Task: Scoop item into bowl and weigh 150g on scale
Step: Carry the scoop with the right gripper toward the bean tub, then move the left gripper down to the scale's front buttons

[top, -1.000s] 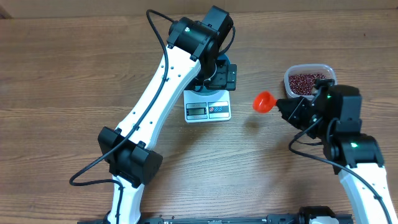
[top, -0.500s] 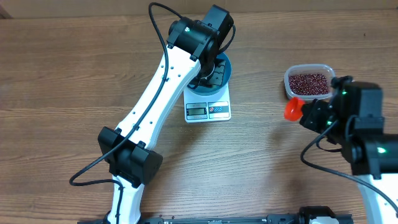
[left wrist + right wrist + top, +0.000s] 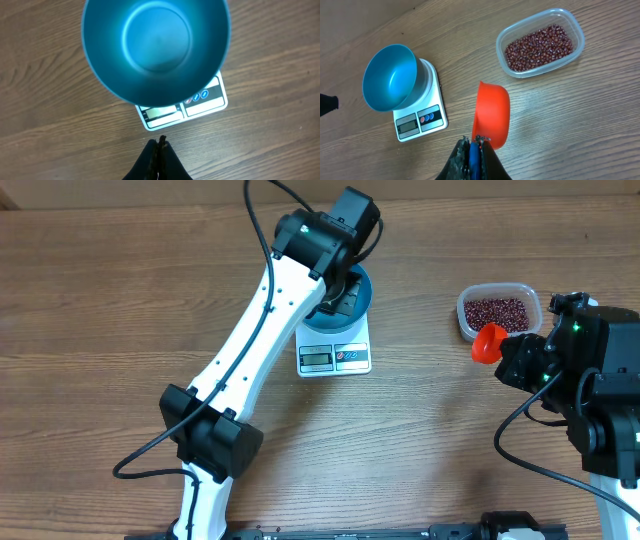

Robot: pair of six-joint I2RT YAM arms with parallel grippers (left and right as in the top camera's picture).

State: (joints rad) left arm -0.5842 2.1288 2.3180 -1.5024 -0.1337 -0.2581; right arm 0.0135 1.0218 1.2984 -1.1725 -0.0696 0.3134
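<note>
bowl point(image 3: 155, 45): bright blue, plain, with a paler shine inside
scale point(image 3: 207, 100): white; grey display; red and blue round marks at its front edge
beans point(image 3: 538, 46): dark red-maroon
tub point(image 3: 575, 25): clear, no colour, right of the scale
scoop point(image 3: 492, 120): orange-red, plain
table point(image 3: 580, 125): brown wood with darker grain lines
arms point(image 3: 260, 330): white links, black joints

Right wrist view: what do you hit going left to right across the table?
Round bright blue bowl sitting on the small white rectangular scale → orange-red plastic scoop → clear plastic tub holding dark red beans.
</note>
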